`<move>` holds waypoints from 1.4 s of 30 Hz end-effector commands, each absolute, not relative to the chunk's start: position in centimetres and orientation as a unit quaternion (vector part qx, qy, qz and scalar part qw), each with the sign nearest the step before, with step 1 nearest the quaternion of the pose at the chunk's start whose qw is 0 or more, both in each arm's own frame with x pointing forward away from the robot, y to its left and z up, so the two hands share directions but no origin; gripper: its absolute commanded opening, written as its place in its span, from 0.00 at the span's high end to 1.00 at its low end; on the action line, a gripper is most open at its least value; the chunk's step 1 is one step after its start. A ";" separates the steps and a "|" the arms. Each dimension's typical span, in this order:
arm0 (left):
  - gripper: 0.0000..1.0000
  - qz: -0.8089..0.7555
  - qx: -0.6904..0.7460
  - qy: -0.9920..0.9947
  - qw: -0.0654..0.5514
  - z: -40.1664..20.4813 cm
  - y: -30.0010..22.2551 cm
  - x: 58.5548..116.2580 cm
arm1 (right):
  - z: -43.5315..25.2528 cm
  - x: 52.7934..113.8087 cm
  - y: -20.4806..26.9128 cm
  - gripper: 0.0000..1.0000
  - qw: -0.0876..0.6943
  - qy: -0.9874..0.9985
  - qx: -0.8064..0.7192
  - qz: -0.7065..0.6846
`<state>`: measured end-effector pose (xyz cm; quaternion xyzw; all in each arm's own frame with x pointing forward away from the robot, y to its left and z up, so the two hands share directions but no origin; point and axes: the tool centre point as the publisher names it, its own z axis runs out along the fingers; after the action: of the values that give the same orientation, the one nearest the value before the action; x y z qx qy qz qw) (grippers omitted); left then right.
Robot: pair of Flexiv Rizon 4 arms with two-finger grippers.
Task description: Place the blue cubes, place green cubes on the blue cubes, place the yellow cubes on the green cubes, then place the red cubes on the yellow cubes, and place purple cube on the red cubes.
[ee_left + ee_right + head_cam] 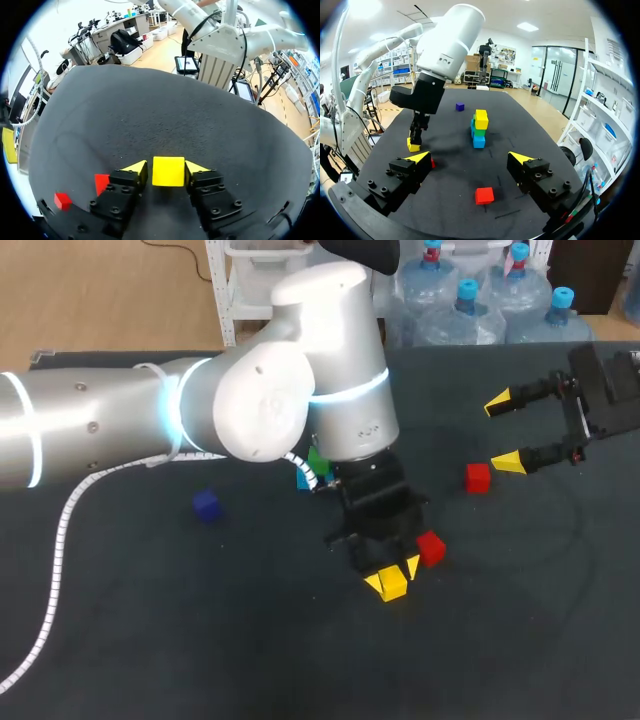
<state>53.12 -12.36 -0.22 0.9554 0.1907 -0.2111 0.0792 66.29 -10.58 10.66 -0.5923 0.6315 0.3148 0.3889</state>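
Note:
A yellow cube (392, 585) (168, 171) rests on the dark table between the fingers of my left gripper (394, 576) (167, 169), which is closing on it from both sides. One red cube (431, 548) (102, 182) lies right beside that gripper; a second red cube (478, 477) (484, 195) lies under my right gripper (504, 432) (469, 157), which hangs open and empty. In the right wrist view a stack (479, 128) stands with blue at the bottom, green above, yellow on top. The left arm hides most of the stack in the head view. A purple cube (207, 505) (460, 106) sits alone to the left.
My left arm (250, 410) spans the table from the left and covers its middle. A white cable (62, 540) hangs from it down over the cloth. The dark table (250, 660) has bare cloth along the front and on the right.

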 end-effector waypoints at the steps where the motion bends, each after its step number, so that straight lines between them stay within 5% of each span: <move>1: 0.68 -0.212 0.956 0.190 0.076 -0.2 -12.5 53.4 | 10.6 66.3 -10.5 0.00 0.390 0.631 -0.592 0.315; 6: 0.73 -0.210 0.955 0.193 0.078 -0.2 -12.5 53.5 | 10.6 66.3 -10.5 0.00 0.390 0.631 -0.592 0.315; 11: 1.00 -0.205 0.954 0.201 0.083 0.1 -12.3 53.6 | 10.6 66.3 -10.5 0.00 0.390 0.631 -0.592 0.315; 42: 1.00 -0.100 0.789 0.567 0.213 12.4 -1.7 61.8 | 10.6 66.3 -10.5 0.00 0.390 0.631 -0.592 0.315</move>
<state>61.70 -3.32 11.41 0.8351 0.5037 -0.1463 0.1655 66.29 -10.59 10.66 -0.5923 0.6315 0.3148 0.3889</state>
